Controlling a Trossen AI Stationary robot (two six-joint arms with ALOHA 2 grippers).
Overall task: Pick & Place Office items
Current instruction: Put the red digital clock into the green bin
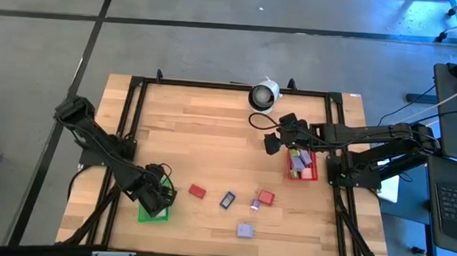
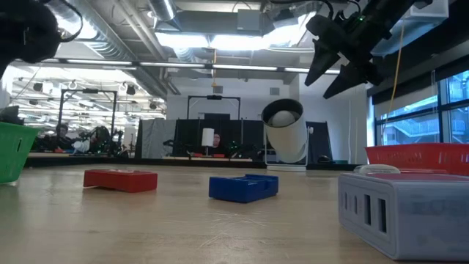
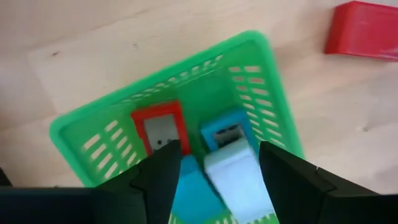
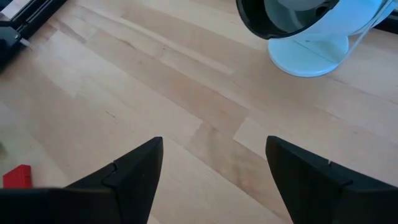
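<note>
Wood-plank table [image 1: 213,127] with a black frame, grey floor around it; the low view looks across into a lit workshop room.

Left gripper [image 3: 211,171] sits over the green bin [image 3: 112,118] at the table's front left, fingers [image 3: 158,177] spread apart. Between them lies a pale light-green piece [image 3: 239,180], with a blue piece [image 3: 193,193] beside it; whether either finger touches the pale piece cannot be told. Deeper in the same bin: a red-framed piece [image 3: 160,127] and a teal-framed piece [image 3: 225,130], side by side. Just outside the bin on the wood lies a red piece [image 3: 364,30].

Right gripper [image 4: 214,168] hovers above bare wood near the red bin [image 1: 301,170] on the table's right side, fingers [image 4: 134,168] spread wide with nothing between them. Red bin holds several small pieces, lavender and green among them, too small to sort out. White-and-black round device [image 1: 264,94] stands at the table's back edge, near this gripper.

Loose on the table, between the bins: blue piece [image 1: 227,199], small lavender piece [image 1: 255,201], second red piece [image 1: 266,198], and a lavender block [image 1: 244,230] nearest the front edge.
</note>
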